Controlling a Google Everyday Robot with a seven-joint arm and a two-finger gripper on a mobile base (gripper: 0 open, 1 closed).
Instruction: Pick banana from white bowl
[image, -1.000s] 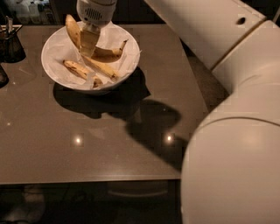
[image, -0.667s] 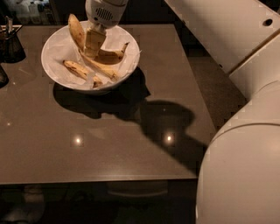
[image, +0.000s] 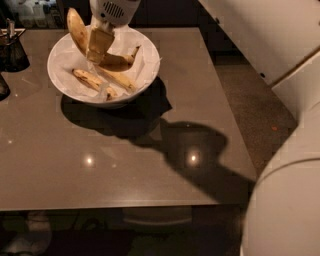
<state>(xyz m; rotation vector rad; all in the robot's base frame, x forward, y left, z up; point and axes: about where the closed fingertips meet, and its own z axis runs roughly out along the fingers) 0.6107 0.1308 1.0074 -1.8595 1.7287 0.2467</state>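
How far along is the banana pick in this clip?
Done: the approach. The gripper hangs over the bowl, right against the banana. In hand: the grasp. The banana stands tilted, its top above the rim beside the gripper, but a firm hold can't be confirmed. Left: lifting it clear, since its lower end is inside the bowl.

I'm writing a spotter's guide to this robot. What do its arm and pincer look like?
The arm is bulky, smooth, off-white shells with dark seams. The pincer, above the white bowl, is tan under a round white housing with a dark slotted grille. No cables show.
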